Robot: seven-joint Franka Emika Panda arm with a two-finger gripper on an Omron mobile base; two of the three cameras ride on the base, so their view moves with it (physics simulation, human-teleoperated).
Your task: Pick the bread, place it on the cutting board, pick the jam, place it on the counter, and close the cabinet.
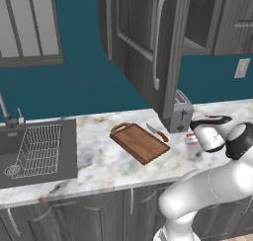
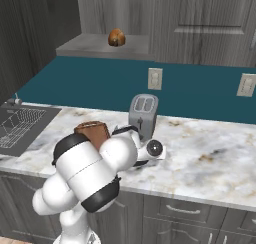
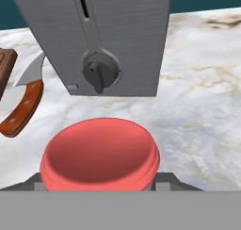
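The small squat jam jar with the red lid (image 3: 100, 153) is standing on the white-and-grey marbled stone counter (image 3: 202, 83), just in front of the grey metal toaster (image 3: 108, 40) and directly beneath the two-finger gripper (image 1: 193, 145); whether the fingers are pinching it cannot be told. A wooden-handled knife (image 1: 157, 132) is lying between the toaster and the rectangular brown wooden cutting board (image 1: 140, 142). The round golden-brown bread bun (image 2: 116, 37) is sitting on the shelf of the dark grey wood-grain cabinet (image 2: 102, 45), whose panelled door (image 1: 143, 42) is standing open.

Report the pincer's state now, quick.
Pincer: down over the jam by the toaster; fingertips hidden behind the red lid, so open or closed cannot be told.
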